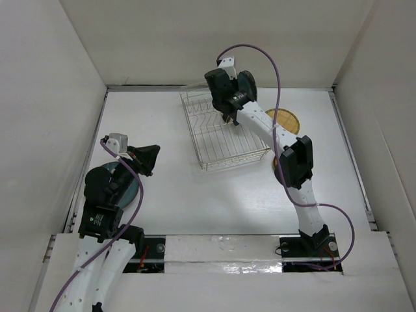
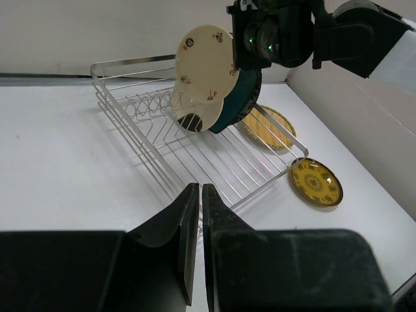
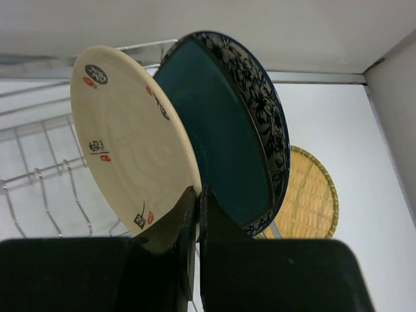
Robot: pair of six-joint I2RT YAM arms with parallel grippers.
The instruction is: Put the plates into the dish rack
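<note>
Dish rack [image 1: 214, 146]: silver wire, sits on the white tabletop [image 1: 175, 201] toward the far side, slightly skewed to the edges. Over its far end two plates stand on edge, face to face: a cream plate [image 3: 130, 130] with small red and dark marks, and just behind it a teal plate [image 3: 221, 136] with a dark floral rim. From the left wrist view a second cream plate [image 2: 195, 114] shows lower, among the tines; cannot tell if it sits in a slot. Right tool [image 3: 197, 201]: fingers drawn together, tips right at the lower edge where the cream and teal plates meet. A rim is pinched between them. Right arm reaches from its base across to the rack's far end. Beyond the rack's right side, a woven yellow plate [image 3: 312, 195] lies flat on the tabletop. A gold patterned plate [image 2: 315, 182] also lies flat, near the rack's closer right corner. Left tool [image 2: 198, 192]: closed, nothing between the fingers, over bare tabletop well left of the rack and pointing toward it. A round teal plate [image 1: 127, 188] lies partly under the left arm near the left wall.
</note>
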